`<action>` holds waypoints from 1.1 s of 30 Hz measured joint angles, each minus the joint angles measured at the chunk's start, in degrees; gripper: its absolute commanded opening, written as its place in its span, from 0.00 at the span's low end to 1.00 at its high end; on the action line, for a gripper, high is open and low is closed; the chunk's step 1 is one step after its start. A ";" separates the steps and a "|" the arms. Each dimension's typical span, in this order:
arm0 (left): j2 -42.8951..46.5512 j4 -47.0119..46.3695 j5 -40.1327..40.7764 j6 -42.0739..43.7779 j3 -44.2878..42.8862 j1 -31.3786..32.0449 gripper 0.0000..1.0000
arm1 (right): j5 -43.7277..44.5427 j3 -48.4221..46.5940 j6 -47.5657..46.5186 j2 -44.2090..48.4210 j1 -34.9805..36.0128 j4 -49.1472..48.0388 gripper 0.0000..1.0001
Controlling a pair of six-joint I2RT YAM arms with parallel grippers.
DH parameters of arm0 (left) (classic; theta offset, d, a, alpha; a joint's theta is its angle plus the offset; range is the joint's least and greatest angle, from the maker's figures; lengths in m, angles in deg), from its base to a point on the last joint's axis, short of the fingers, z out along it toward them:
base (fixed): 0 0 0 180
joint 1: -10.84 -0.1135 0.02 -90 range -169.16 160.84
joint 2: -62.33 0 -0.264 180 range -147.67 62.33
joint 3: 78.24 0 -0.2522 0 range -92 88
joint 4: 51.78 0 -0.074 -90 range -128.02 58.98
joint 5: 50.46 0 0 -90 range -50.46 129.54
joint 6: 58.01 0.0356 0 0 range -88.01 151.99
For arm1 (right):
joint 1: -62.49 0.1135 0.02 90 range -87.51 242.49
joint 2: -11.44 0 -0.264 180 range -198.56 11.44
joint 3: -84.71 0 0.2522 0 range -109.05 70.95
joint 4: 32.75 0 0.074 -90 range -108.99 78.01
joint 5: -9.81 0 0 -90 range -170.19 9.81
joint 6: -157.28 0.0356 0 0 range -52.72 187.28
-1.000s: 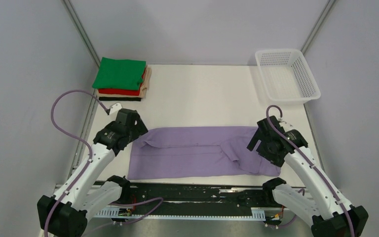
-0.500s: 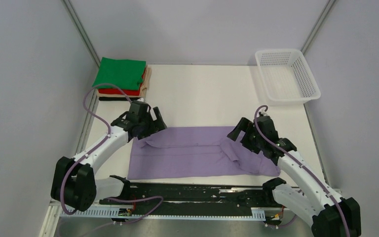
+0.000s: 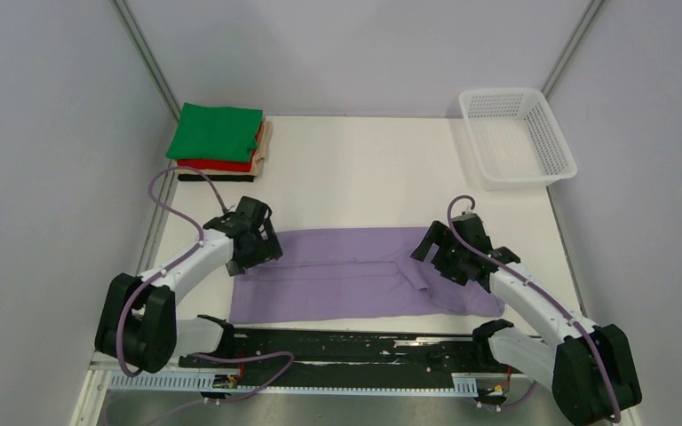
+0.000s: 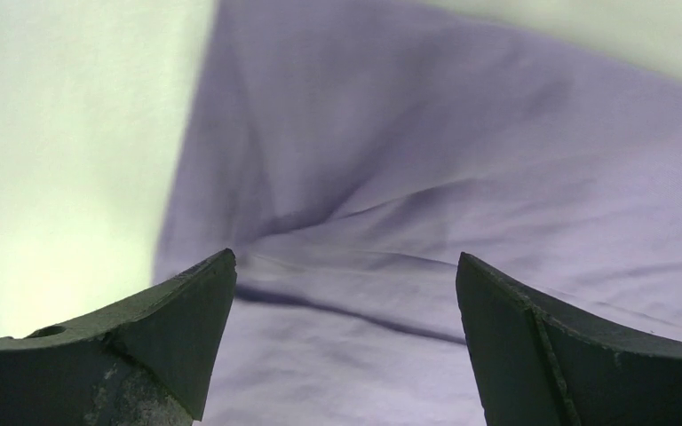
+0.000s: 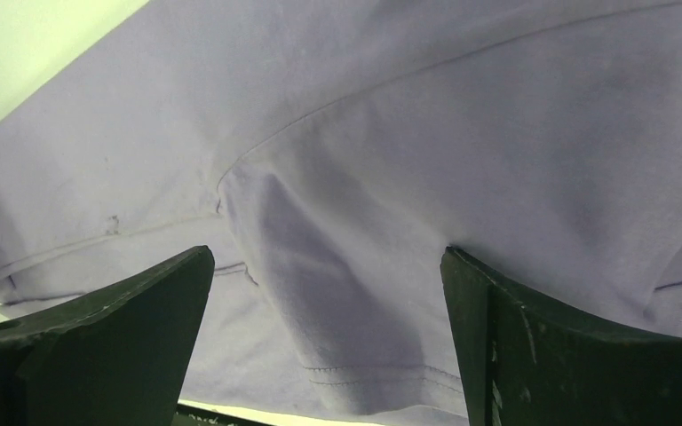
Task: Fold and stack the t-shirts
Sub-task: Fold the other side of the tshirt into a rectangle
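Note:
A lavender t-shirt (image 3: 346,280) lies spread flat near the table's front edge, with a sleeve folded in on its right part. My left gripper (image 3: 263,248) hovers low over the shirt's upper left corner, open. In the left wrist view the gripper (image 4: 346,266) has only creased lavender cloth (image 4: 462,151) below its spread fingers. My right gripper (image 3: 433,252) is open over the folded sleeve. In the right wrist view the gripper (image 5: 329,257) straddles the sleeve's hem (image 5: 364,364). A stack of folded t-shirts, green (image 3: 215,131) on top of red (image 3: 218,165) and tan (image 3: 266,142), sits at the back left.
A white mesh basket (image 3: 517,135) stands at the back right corner. The white table (image 3: 364,177) runs between the stack and the basket. A black rail (image 3: 346,342) runs along the near edge by the arm bases.
Both arms have swung inward and come down over the lavender shirt's ends, the left to its upper left corner, the right to the folded sleeve. The shirt has not moved.

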 measured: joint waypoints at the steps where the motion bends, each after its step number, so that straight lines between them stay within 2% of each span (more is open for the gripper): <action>1: 0.96 1.60 1.27 -0.61 0.00 -0.59 1.00 | 0.24 0.02 0.00 0.00 -0.28 -0.04 1.00; 5: 6.08 5.38 3.56 -2.91 0.00 -4.17 0.99 | 0.87 0.76 -0.42 0.09 -1.16 -0.42 1.00; 7: 9.20 6.12 3.74 -4.24 0.11 -5.73 0.95 | 1.03 1.14 -0.72 0.22 -1.38 -0.42 1.00; 11: 13.94 6.54 3.34 -7.34 0.85 -6.93 0.80 | 1.25 1.73 -1.90 0.24 -1.81 -0.42 1.00; 15: 15.04 6.60 1.53 -10.82 2.64 -7.06 0.68 | 1.27 1.84 -2.84 0.24 -2.40 -0.42 1.00; 22: 14.64 6.71 0.44 -19.52 6.05 -7.23 0.63 | 1.11 2.51 -4.13 0.24 -2.97 -0.85 1.00; 33: 20.26 3.50 0.63 -31.45 10.21 -7.28 0.58 | 0.46 2.54 -5.86 0.22 -3.50 -0.92 1.00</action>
